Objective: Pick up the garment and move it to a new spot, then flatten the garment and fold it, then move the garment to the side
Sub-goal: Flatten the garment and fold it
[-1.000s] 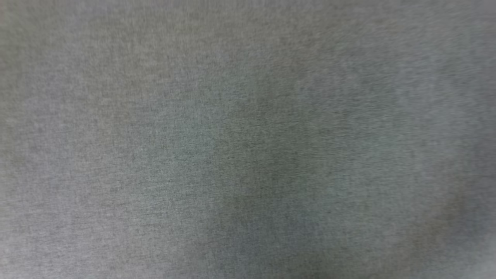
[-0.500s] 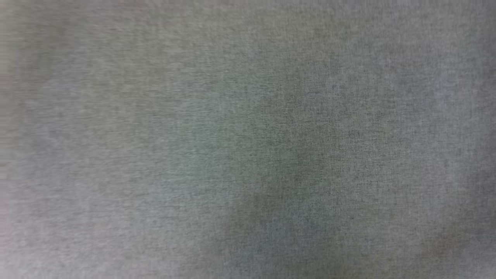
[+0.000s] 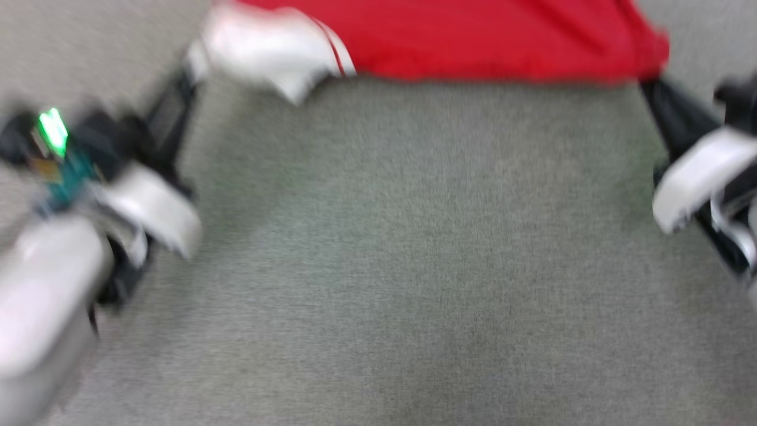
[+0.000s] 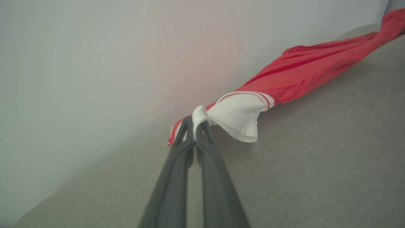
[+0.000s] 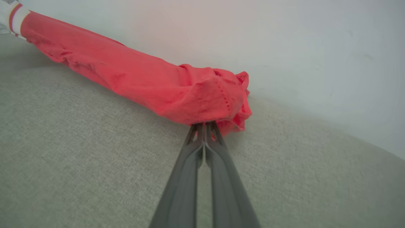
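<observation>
Garment: we see the garment [image 3: 491, 41], red with a white sleeve [image 4: 240, 117] trimmed in thin red stripes, gathered into a long loose roll.
Where it is: it runs along the far edge of the grey cloth-covered surface [image 3: 414, 266], just before the pale wall [image 4: 79, 63]. We cannot tell whether its middle rests on the surface or hangs just clear.
Left gripper: the left gripper [image 4: 193, 126] has its fingers pressed together on a small pinch of white sleeve cloth.
Right gripper: the right gripper [image 5: 205, 126] is clamped on a bunched red corner [image 5: 218, 98] with a stitched hem.
Handling: we judge it thin, soft and light. It has no stiffness, so it will sag and bunch wherever it is unsupported, and a narrow pinch could slip under a hard pull.
Where to hold: we think two well-separated points on opposite ends, as now, suit spreading it. A hem or seam gives the firmer bite.
Around: the near part of the surface lies bare, which we judge good room for laying it flat.
In the way: the wall stands close behind the garment, so we expect moves should come toward us. The head view is blurred.
</observation>
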You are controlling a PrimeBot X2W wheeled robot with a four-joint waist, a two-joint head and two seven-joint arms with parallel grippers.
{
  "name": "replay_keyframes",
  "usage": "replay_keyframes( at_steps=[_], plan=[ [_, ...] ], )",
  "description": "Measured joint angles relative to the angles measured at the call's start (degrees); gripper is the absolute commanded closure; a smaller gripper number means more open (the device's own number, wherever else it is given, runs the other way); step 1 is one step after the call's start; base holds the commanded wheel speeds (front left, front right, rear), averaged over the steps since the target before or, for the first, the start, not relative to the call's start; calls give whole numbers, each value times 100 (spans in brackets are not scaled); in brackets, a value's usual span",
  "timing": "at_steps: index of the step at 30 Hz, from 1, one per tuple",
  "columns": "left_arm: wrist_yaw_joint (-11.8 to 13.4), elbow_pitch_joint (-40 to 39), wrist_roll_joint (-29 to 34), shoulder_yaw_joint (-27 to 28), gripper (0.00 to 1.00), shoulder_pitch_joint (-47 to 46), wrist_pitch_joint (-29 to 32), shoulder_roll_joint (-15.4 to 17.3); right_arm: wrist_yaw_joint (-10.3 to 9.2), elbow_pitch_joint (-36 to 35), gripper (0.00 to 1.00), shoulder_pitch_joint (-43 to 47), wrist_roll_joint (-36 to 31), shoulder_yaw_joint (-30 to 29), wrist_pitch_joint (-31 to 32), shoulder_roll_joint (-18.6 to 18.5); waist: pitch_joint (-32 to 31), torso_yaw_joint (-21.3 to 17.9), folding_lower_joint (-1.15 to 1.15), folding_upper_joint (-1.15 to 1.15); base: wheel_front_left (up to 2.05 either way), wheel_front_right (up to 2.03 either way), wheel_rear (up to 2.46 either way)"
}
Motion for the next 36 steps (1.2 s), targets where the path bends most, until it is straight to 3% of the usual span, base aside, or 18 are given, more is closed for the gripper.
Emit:
replay_keyframes(
  at_steps=[3, 6, 12, 15, 20, 25, 32, 36],
  plan=[
    [293, -452, -222, -107, 100, 829, 147, 137, -1, -125, 100, 575, 252, 133, -38, -257, -336, 83, 0, 0, 0, 0, 0],
    [531, -964, -404, -256, 100, 1675, 358, 486, 0, -320, 100, 1293, 610, 199, -52, -480, -743, 206, -1, 0, 0, 0, 0],
    [840, -1645, -867, -343, 100, 2672, 619, 988, 0, -568, 100, 2176, 966, 14, -42, -564, -1252, 398, -1, 0, 0, 0, 0],
    [955, -1925, -1324, -331, 100, 3145, 690, 1047, 0, -697, 100, 2625, 1158, -135, 116, -561, -1473, 471, -1, 0, 0, 0, 0],
    [1044, -2235, -1900, -419, 100, 3877, 853, 1238, 0, -1059, 100, 3382, 1473, -288, 514, -608, -1817, 499, -1, 0, 0, 0, 0],
    [958, -2547, -2503, -717, 100, 4475, 1359, 1460, -1, -1559, 100, 4194, 1873, -503, 875, -834, -2064, 435, -1, 0, 0, 0, 0],
    [797, -2872, -3002, -971, 100, 4947, 1806, 1772, -1, -2235, 100, 5306, 2383, -937, 1684, -1003, -2256, 322, -1, 0, 0, 0, 0],
    [727, -2971, -2934, -991, 100, 4963, 1869, 1893, -1, -2561, 100, 5574, 2479, -1211, 1916, -918, -2222, 259, -1, 0, 0, 0, 0]
  ],
)
